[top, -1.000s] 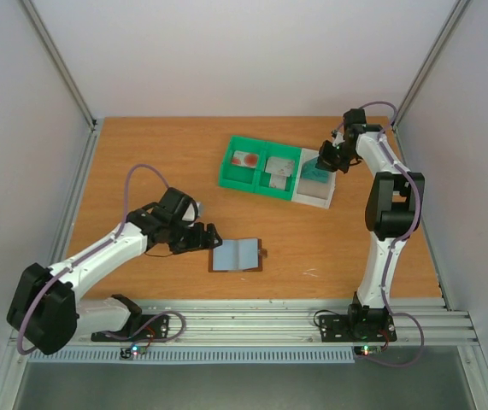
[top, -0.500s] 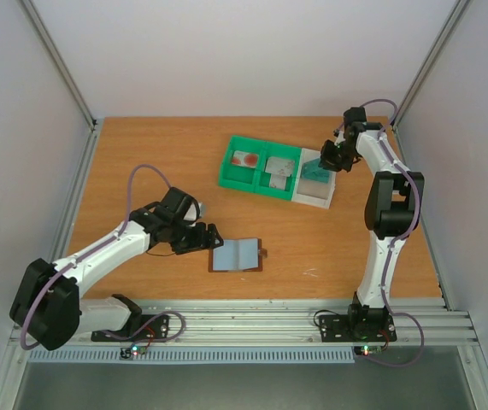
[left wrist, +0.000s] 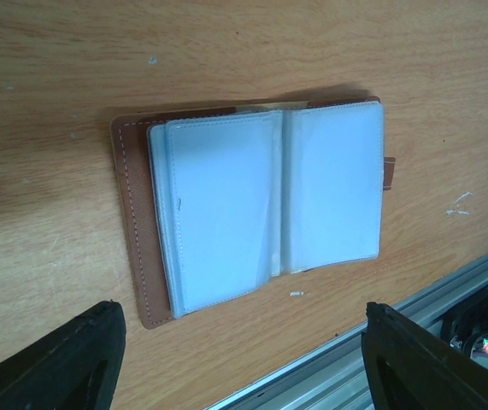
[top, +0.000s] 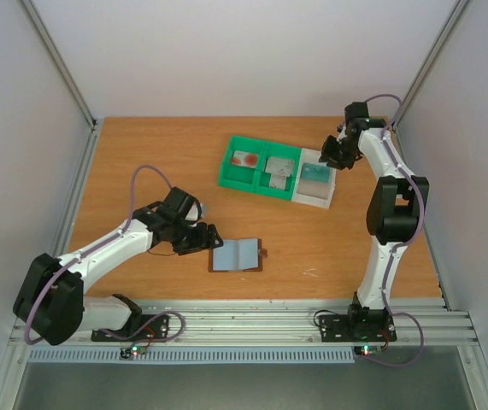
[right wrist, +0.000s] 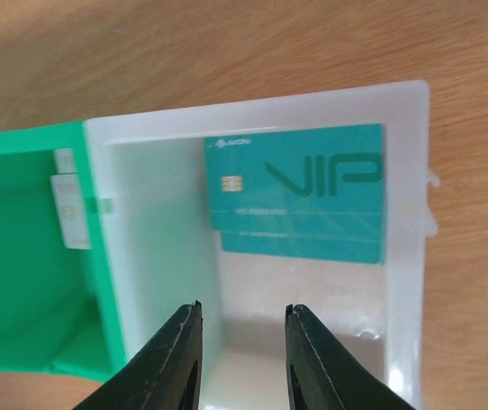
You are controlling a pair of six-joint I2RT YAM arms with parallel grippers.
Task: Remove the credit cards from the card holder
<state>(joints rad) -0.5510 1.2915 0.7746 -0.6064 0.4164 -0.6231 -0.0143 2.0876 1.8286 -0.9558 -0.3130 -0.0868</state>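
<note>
Right gripper point(right wrist: 239, 314): fingers parted by a narrow gap, nothing between them, poised above the far end of the white compartment point(right wrist: 406, 256). A teal card point(right wrist: 299, 192) marked VIP lies flat in that compartment, against its far wall. The adjoining green compartment point(right wrist: 21, 256) holds white cards lying flat on its floor. Left gripper point(left wrist: 239, 312): fingers spread wide, holding nothing, low over the table point(top: 141, 154) just left of the card holder point(left wrist: 252, 205). The card holder lies open and flat on the table, pale blue pockets facing up, brown cover showing at the left edge and a small brown tab at the right edge in the wrist view. It sits near the front rail, well apart from the compartments.
</note>
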